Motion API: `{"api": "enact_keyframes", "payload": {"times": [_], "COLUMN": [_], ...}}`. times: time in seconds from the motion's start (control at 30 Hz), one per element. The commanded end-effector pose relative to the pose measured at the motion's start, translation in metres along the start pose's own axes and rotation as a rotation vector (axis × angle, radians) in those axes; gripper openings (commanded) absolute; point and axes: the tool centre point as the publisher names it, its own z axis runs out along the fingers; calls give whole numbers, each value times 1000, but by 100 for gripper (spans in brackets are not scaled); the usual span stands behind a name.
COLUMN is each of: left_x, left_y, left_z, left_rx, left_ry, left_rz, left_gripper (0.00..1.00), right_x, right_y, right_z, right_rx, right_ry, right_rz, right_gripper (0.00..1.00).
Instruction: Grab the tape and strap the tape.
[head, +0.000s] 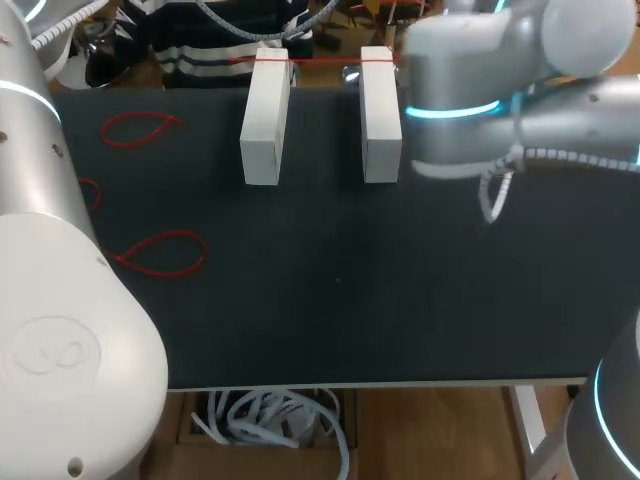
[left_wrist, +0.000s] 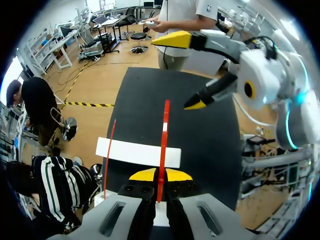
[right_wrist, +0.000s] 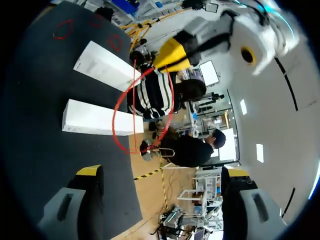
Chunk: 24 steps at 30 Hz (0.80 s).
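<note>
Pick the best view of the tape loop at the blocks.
Right wrist view: the whole tape loop shows by the white blocks. Head view gives a thin line; left wrist view, an edge-on strip.

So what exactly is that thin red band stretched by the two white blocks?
The red band is a thin, bright red closed loop that looks flexible, like rubber or cord. It is pulled taut in a straight line across the far ends of the two white blocks, touching both. The left tool is shut on a separate red loop. The right tool is open close by and does not touch it.
</note>
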Motion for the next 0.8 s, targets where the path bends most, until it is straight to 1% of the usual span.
{"api": "enact_keyframes", "payload": {"times": [0.03,0.1,0.17,0.47,0.53,0.6,0.67,0.73,0.8], "left_x": [-1,-1,-1,-1,-4,-7,-8,-7,-3], "left_y": [-1,-1,-1,-1,4,17,38,66,102], "left_z": [-1,-1,-1,-1,-2,-6,-14,-24,-38], "left_rx": [-7,-7,-7,-7,-44,-64,-140,-215,-274], "left_ry": [2,2,2,2,1,-13,-37,-58,-89], "left_rz": [-2,-2,-2,-2,-13,-58,-123,-213,-320], "left_gripper": [0,0,0,0,0,0,0,0,0], "right_x": [-11,-12,-14,-14,-14,-14,-14,-14,-14], "right_y": [-43,-46,-46,-46,-46,-46,-46,-46,-46], "right_z": [15,23,30,30,30,30,30,30,30], "right_rx": [-198,-236,-266,-266,-266,-266,-266,-266,-266], "right_ry": [46,62,91,91,91,91,91,91,91], "right_rz": [16,14,-14,-14,-14,-14,-14,-14,-14], "right_gripper": [100,100,100,100,100,100,100,100,100]}}
